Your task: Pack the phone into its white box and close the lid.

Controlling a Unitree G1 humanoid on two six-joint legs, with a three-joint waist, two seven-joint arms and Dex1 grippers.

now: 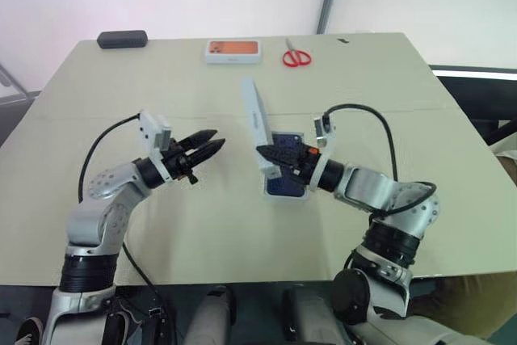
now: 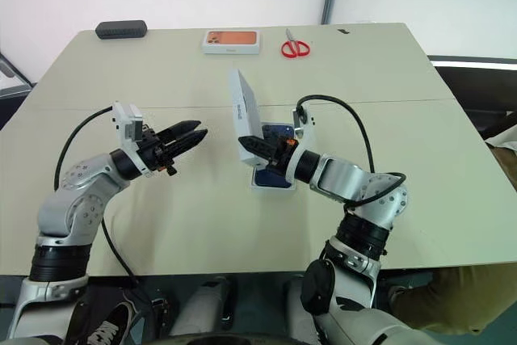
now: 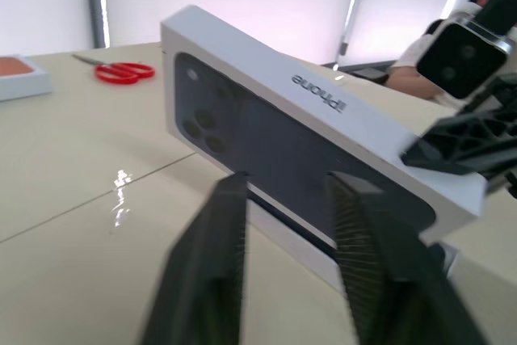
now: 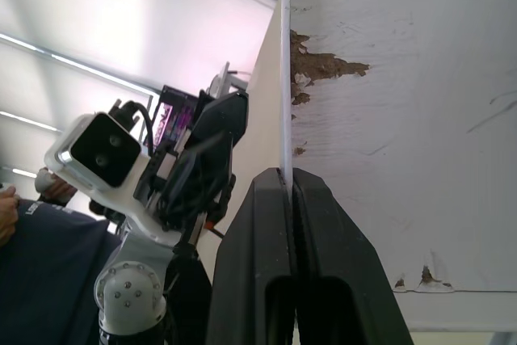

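The lid (image 1: 255, 119) stands on edge at frame centre, tilted, its lower corner pinched in the right gripper (image 1: 279, 157), whose jaws are pressed together on one thin cardboard wall. Just below and behind it the phone (image 1: 288, 143) lies dark and glossy in the white box (image 1: 284, 192) on the counter (image 1: 202, 224); we judge it seated, though the lid and gripper hide most of it. Risks as we read them: the pinch sits at one corner only, so the lid may pivot or slip as it is lowered; it may come down skewed and catch a wall of the box, dragging the light tray across the smooth counter. The left gripper (image 1: 199, 150), centre left, hangs apart from the lid with jaws slightly spread and holding nothing, so nothing steadies the box. Lid: rigid white cardboard, shallow, a dark phone picture on the outer face, scuffed brownish marks on the white inside. Counter: pale beige, faintly reflective. At the top of the frame lie red scissors (image 1: 296, 56), a white box with orange picture (image 1: 233, 50) and a dark case (image 1: 122, 39), well apart from the work.
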